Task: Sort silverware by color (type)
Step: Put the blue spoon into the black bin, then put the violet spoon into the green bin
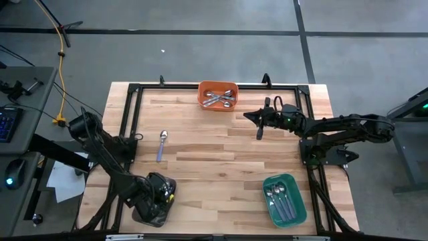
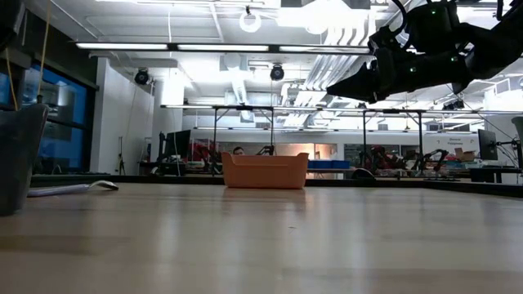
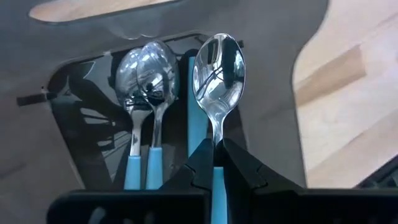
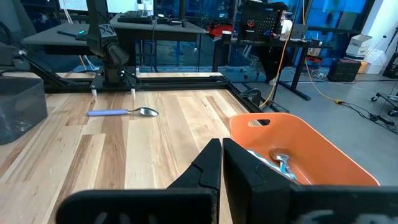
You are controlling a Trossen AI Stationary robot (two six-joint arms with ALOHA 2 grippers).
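Observation:
My left gripper (image 3: pixel 217 163) is at the table's near left corner, over a dark grey tray (image 3: pixel 81 106), shut on a light-blue-handled spoon (image 3: pixel 217 68). Two more blue-handled spoons (image 3: pixel 144 81) lie in that tray. A lavender-handled spoon (image 1: pixel 162 145) lies flat on the table's left half. My right gripper (image 1: pixel 248 116) is shut and empty. It hovers above the table just right of the orange tray (image 1: pixel 218 95), which holds silver spoons (image 1: pixel 221 100). The green tray (image 1: pixel 284 199) at the near right holds several spoons. My left gripper pinches the blue spoon between its two fingers on the handle (image 3: pixel 217 186), just behind the neck under the bowl. The fingers come from above, pointing down into the grey tray, and lie along the spoon. Whether the spoon rests on the tray floor I cannot tell.
A black frame rail (image 1: pixel 130 120) runs around the wooden tabletop. The orange tray (image 2: pixel 264 170) sits at the far edge and the grey tray (image 2: pixel 16 155) at the near left. Bare wood lies in the table's middle (image 1: pixel 214 161).

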